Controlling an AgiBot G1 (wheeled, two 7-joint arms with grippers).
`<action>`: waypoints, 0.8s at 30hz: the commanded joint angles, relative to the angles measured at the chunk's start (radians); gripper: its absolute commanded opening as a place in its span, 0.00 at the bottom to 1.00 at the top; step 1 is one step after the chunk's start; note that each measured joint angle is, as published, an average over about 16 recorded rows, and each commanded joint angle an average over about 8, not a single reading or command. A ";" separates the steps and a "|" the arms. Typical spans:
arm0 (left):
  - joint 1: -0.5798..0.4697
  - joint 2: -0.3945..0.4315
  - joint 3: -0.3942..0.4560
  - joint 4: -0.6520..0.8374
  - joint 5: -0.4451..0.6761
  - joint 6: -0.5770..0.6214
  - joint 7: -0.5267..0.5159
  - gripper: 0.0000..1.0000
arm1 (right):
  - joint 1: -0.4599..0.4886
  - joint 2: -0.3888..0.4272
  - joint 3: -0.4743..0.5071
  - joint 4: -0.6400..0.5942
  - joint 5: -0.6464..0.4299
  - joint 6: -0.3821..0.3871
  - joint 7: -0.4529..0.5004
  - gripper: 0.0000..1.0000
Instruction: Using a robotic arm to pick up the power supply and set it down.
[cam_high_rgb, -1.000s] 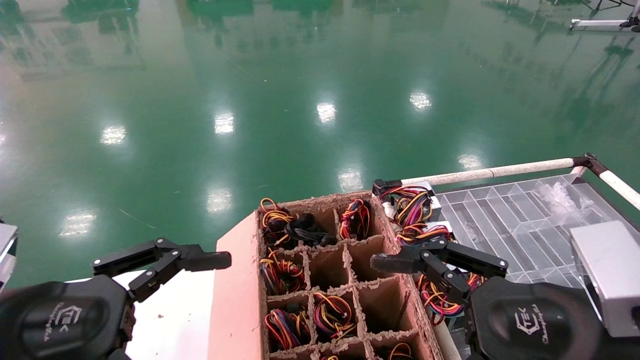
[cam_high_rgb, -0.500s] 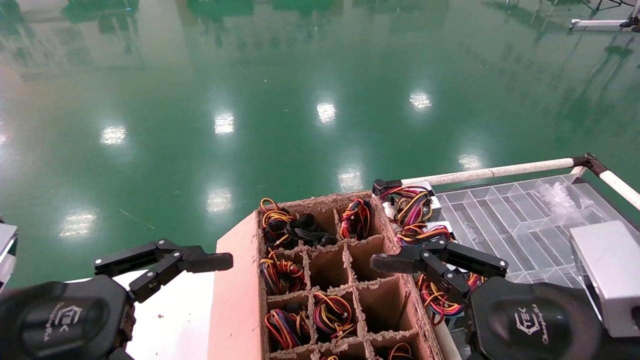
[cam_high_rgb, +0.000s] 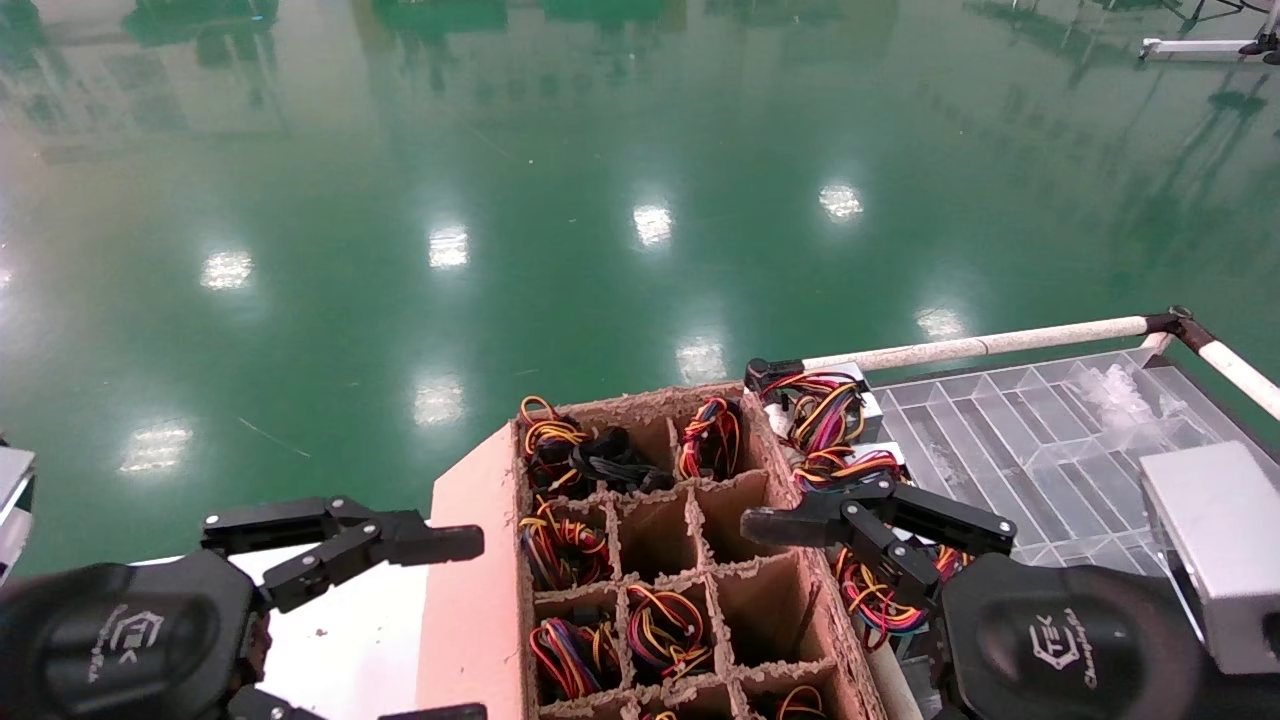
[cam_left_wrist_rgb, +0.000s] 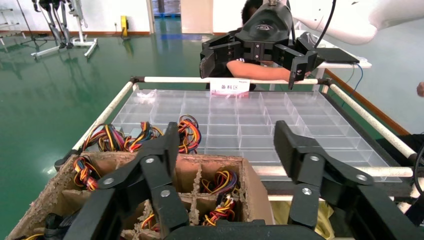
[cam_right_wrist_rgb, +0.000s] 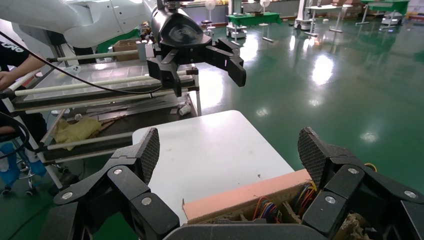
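A brown cardboard divider box (cam_high_rgb: 470, 600) holds power supplies, of which only the red, yellow and blue wire bundles (cam_high_rgb: 562, 545) show in the cells. Another power supply (cam_high_rgb: 868, 405), silver with a wire bundle, lies on the rack just right of the box. My left gripper (cam_left_wrist_rgb: 227, 137) is open and empty, hovering over the box's left flap, one finger (cam_high_rgb: 440, 545) reaching toward the cells. My right gripper (cam_right_wrist_rgb: 231, 150) is open and empty above the box's right wall, one finger (cam_high_rgb: 790, 522) over a cell. The metal bodies inside the cells are hidden.
The box sits on a white table (cam_high_rgb: 340, 640). A clear compartment tray (cam_high_rgb: 1010, 430) lies on a rack with white rails (cam_high_rgb: 980, 345) to the right. A person's arm (cam_left_wrist_rgb: 255, 72) rests beyond the rack. Green floor lies ahead.
My left gripper has begun to close, and its second finger now shows at the bottom edge. The right arm has not moved.
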 joint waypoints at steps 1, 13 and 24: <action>0.000 0.000 0.000 0.000 0.000 0.000 0.000 0.00 | 0.000 0.000 0.000 0.000 0.000 0.000 0.000 1.00; 0.000 0.000 0.000 0.000 0.000 0.000 0.000 0.00 | 0.000 0.000 0.000 0.000 0.000 0.000 0.000 1.00; 0.000 0.000 0.000 0.000 0.000 0.000 0.000 0.00 | 0.026 0.021 -0.023 -0.031 -0.053 -0.038 -0.007 1.00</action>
